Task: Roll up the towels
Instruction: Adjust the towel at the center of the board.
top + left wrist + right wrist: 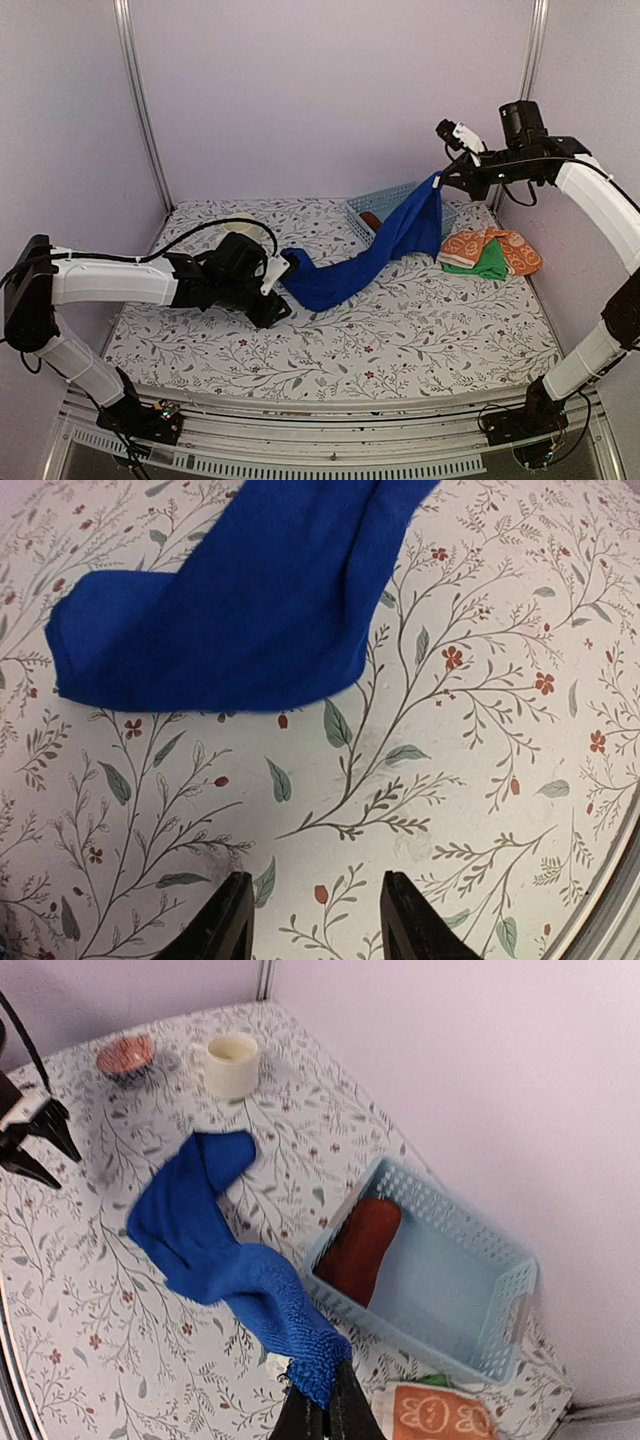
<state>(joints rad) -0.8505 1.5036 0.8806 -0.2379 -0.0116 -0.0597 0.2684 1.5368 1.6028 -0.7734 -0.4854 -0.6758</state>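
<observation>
The royal-blue towel hangs from my right gripper, which is shut on its corner high above the table; its lower end lies on the cloth-covered table. It also shows in the right wrist view and the left wrist view. My left gripper is open and empty just left of the towel's lower end; its fingertips hover over bare tablecloth. A rust-brown towel lies rolled in the pale blue basket. Orange patterned and green towels lie at the right.
A cream cup and a small red bowl stand at the back left of the table. The basket sits against the back wall. Metal frame posts rise at both back corners.
</observation>
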